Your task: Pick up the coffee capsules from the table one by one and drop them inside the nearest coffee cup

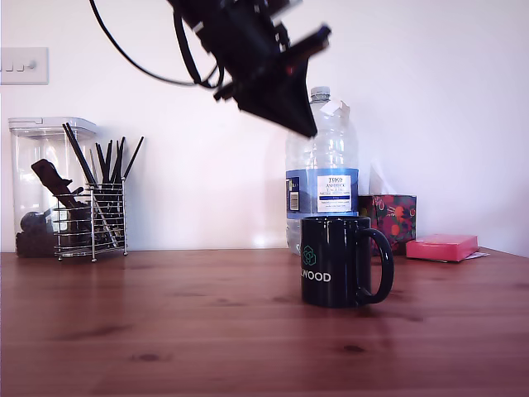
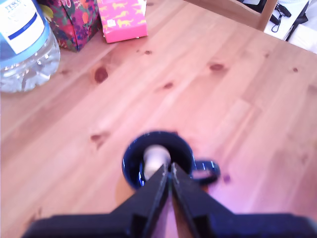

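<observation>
Your arm is up high here, angled down steeply from the top of the exterior view, with the end effector pointing toward the black mug and hanging well above it, clear of the rim. Cables loop off behind it toward the exterior view's left.

From the wrist view the end effector has its two fingers pressed together with nothing between them, so it's closed and empty. It's lined up almost straight over the mug's opening.

A cream-beige capsule is sitting inside the mug, visible right past the fingertips. I can't spot the grey-teal one in either view.

The mug stands upright on the wooden surface, handle toward the exterior view's right. Behind it is the big water bottle, then a floral tissue box and a pink box further to the exterior view's right.
</observation>
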You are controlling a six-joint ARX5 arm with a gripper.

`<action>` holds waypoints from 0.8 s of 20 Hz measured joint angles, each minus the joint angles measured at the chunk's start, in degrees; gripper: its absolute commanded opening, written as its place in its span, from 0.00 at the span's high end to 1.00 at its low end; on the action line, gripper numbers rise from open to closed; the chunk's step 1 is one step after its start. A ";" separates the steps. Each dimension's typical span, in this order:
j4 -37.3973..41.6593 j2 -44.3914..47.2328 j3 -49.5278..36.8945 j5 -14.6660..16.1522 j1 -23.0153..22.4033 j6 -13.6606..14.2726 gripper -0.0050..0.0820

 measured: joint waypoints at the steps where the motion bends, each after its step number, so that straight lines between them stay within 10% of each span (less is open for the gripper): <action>1: 1.22 -2.21 -3.58 -0.37 0.00 -0.02 0.96; 16: 7.82 -39.52 -38.75 -3.50 5.75 -4.83 0.96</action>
